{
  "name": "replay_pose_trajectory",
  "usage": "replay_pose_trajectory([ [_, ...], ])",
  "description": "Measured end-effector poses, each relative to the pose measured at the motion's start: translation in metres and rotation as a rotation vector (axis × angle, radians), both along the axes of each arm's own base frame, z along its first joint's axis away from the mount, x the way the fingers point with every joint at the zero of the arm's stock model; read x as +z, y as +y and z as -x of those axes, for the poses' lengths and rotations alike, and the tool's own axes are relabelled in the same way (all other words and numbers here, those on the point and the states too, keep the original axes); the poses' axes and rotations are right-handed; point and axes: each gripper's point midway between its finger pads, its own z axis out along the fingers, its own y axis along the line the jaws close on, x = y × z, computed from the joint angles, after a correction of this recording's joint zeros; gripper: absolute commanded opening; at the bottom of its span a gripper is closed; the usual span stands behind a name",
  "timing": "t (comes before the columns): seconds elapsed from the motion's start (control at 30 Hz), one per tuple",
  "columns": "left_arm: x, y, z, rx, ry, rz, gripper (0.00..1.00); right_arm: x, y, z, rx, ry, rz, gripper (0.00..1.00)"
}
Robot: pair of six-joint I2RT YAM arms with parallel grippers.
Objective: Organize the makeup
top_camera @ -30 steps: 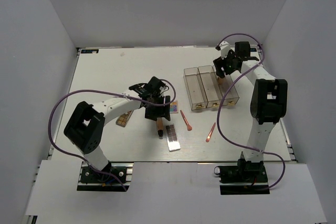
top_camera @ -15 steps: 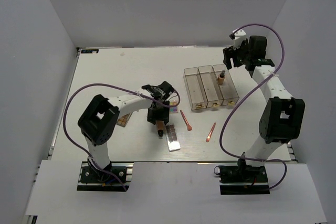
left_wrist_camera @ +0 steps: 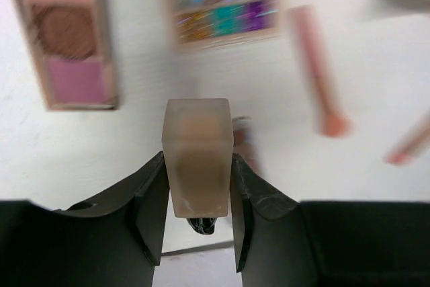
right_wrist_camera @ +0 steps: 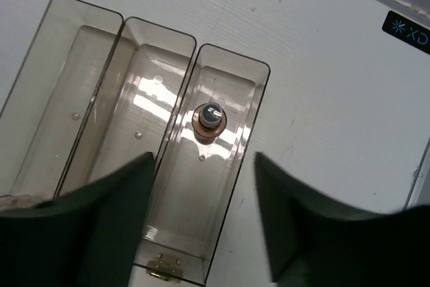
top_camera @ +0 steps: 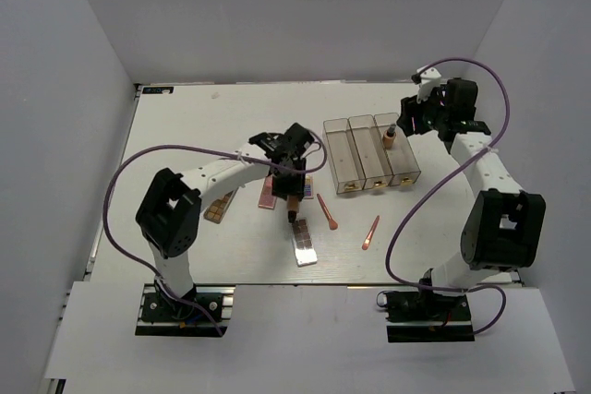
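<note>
Plastic, transparent: clear box [top_camera: 338, 156], three compartments side by side, set on the desk [top_camera: 185, 136] toward its right.

Filed, one item: tan bottle [right_wrist_camera: 209, 120], upright in the rightmost compartment, toward the far end. The middle and left compartments show nothing inside.

Right hand [right_wrist_camera: 201, 223]: fingers spread wide, holding nothing, poised above the box on the bottle's side.

In transit, one item: tan tube [left_wrist_camera: 197, 132], clamped between the fingers of the left hand [left_wrist_camera: 197, 173], dark cap pointing down. It appears lifted off the desk, to the left of the box and over the loose items.

Loose on the desk, six items:
- pink palette [left_wrist_camera: 67, 35], just left of the left hand
- multicoloured palette [left_wrist_camera: 225, 5], beside the pink one
- brown palette [top_camera: 219, 209], farther left, apart from the others
- dark grey palette [top_camera: 302, 243], nearest the arm bases
- first pink brush [top_camera: 327, 212], between the palettes and the box
- second pink brush [top_camera: 371, 232], to the right of the first and apart from it

Assessment: early stage. One piece is placed and one is carried but not yet delivered. Four palettes and both brushes remain to be sorted, and two compartments are unused.
</note>
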Motion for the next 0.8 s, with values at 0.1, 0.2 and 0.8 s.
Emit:
replay_pose_trajectory([
  [0.1,0.04,-0.032,-0.017,-0.064,-0.073,0.144,0.14,0.011,0.003,0.01,0.002,-0.019,-0.033,0.22],
  [0.2,0.084,-0.071,-0.035,-0.155,-0.167,0.312,0.13,0.016,0.004,0.019,-0.009,-0.035,-0.058,0.03],
  [0.8,0.064,-0.25,-0.12,-0.294,-0.305,0.962,0.14,0.039,-0.029,0.046,-0.179,-0.118,-0.126,0.04],
])
